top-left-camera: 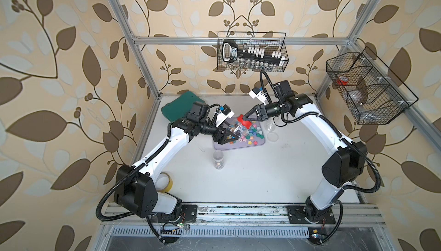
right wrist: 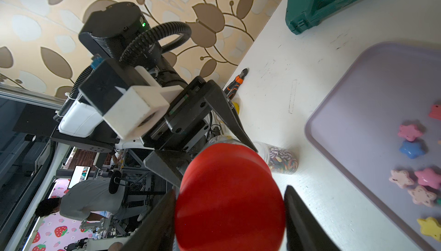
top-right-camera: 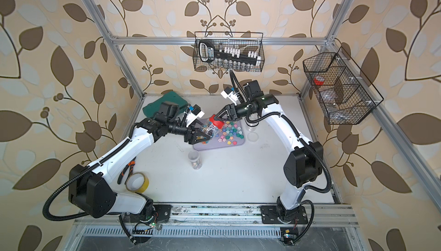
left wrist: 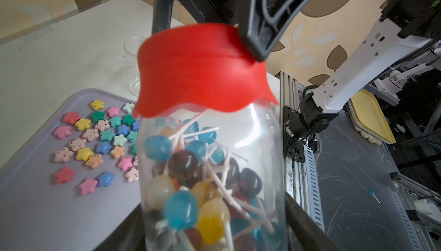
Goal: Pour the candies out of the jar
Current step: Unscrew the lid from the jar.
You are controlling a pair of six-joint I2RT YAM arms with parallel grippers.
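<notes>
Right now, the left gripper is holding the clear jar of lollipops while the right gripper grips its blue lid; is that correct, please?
Not quite: the lid is red, not blue, as the left wrist view shows. The rest stands: the left gripper holds the clear jar of lollipops while the right gripper grips that lid.

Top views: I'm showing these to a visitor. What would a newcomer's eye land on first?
The red lid, gripped by the right gripper, on a clear jar of ball lollipops held by the left gripper. Below it, bright star candies litter the lilac tray.
</notes>
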